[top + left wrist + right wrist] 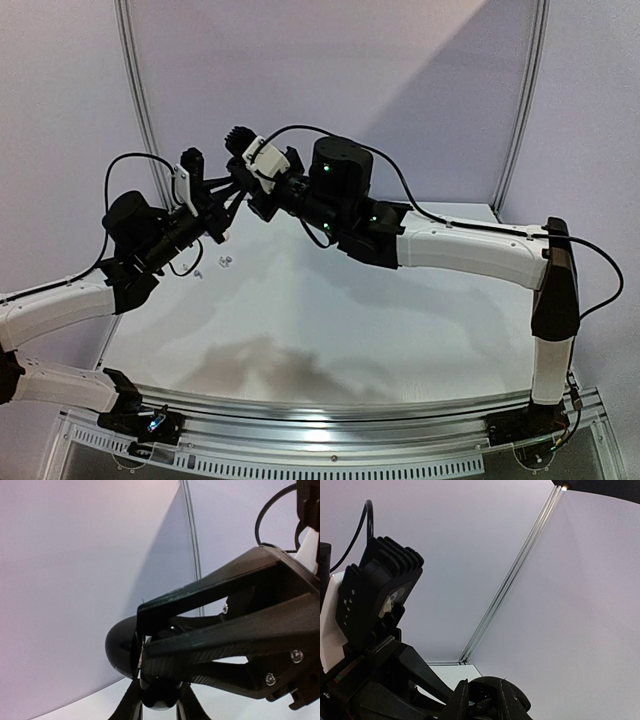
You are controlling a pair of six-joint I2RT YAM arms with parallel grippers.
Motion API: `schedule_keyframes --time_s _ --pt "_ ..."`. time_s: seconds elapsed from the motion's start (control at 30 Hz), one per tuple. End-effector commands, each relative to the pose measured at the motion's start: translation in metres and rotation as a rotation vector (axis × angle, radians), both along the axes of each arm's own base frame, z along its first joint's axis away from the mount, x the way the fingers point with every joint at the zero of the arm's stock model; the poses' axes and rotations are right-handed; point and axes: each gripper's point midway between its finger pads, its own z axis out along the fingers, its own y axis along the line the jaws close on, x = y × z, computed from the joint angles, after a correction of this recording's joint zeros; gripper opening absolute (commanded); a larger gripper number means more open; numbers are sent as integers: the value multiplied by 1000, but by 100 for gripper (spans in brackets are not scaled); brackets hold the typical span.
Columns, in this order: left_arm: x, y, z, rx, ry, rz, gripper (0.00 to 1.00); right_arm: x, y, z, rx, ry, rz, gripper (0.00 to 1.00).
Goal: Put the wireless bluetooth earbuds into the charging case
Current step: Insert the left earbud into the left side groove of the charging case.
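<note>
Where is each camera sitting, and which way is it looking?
Top external: fixed high behind the arms, looking down on the white table; both arms show, the left gripper and the right gripper close together in the air.
Left wrist: on the left arm, looking along its own black fingers at the lilac wall; they clamp a round glossy black case.
Right wrist: on the right arm, tilted up at that wall; its own fingertips show at the bottom edge.
Shared: each wrist view catches the other arm's gripper.
</note>
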Motion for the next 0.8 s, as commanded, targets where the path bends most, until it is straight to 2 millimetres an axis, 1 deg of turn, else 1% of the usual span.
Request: schedule_keyframes --time_s 0.0,0.13,0.4,0.63,0.7,0.77 --pt "-16 -3 35 -64 -71 -73 0 13 6 -36 -88 58 -39 20" --pt "-24 -11 34 -80 -41 -158 0 13 7 -33 -89 57 -34 20" --pt "-43 -21 37 -128 32 -345 0 12 10 -38 -113 74 -18 22" --pt "-44 -21 37 -141 56 -370 0 10 10 -38 -119 91 -5 25" --pt "-44 -22 36 -143 67 -374 0 9 11 -37 -119 94 5 27" --pt "-43 -22 34 -144 86 -373 0 5 13 -31 -110 100 29 32"
